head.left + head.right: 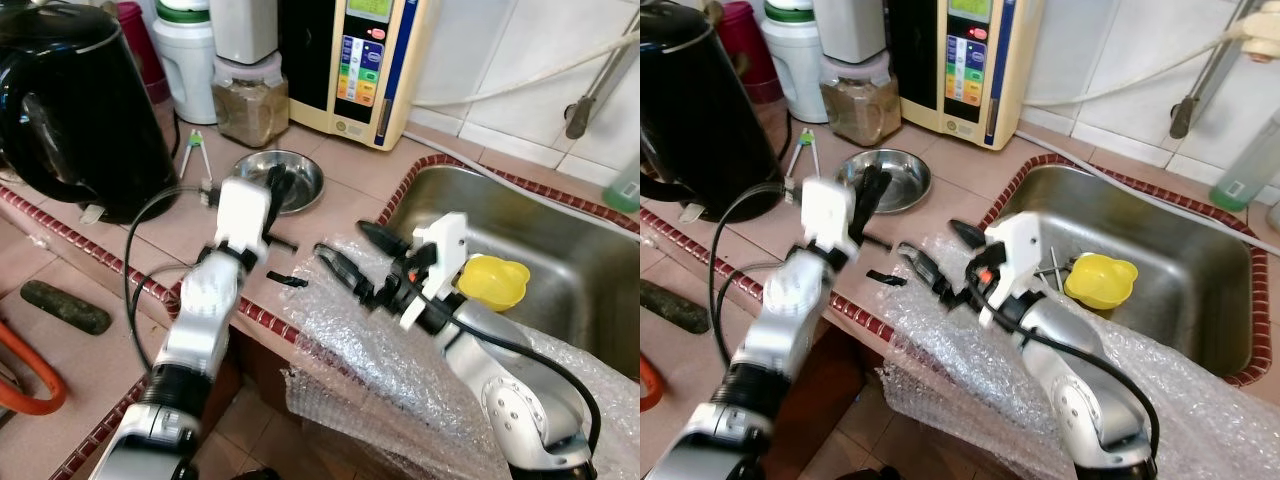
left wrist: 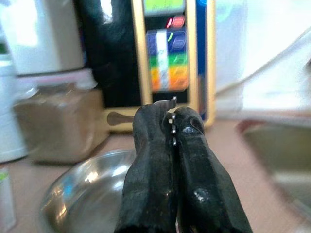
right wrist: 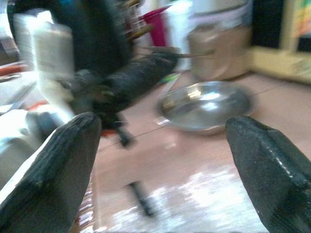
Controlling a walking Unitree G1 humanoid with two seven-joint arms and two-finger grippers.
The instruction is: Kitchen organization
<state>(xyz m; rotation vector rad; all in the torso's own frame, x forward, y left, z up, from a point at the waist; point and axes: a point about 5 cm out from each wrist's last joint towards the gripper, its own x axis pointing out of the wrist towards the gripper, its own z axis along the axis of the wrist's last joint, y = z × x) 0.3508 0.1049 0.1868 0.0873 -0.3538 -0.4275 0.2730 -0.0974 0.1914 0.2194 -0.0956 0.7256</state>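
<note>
On the tiled desk (image 1: 340, 200), the left claw (image 1: 278, 182) hovers closed over a steel bowl (image 1: 300, 178); the right claw (image 1: 352, 255) gapes above bubble wrap (image 1: 390, 370).

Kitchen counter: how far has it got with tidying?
Little looks done. The left pincer is shut on a thin utensil over the steel bowl. The right pincer is open above the bubble wrap that drapes the counter edge. The wrap, the tongs and a yellow cup in the sink remain.
</note>
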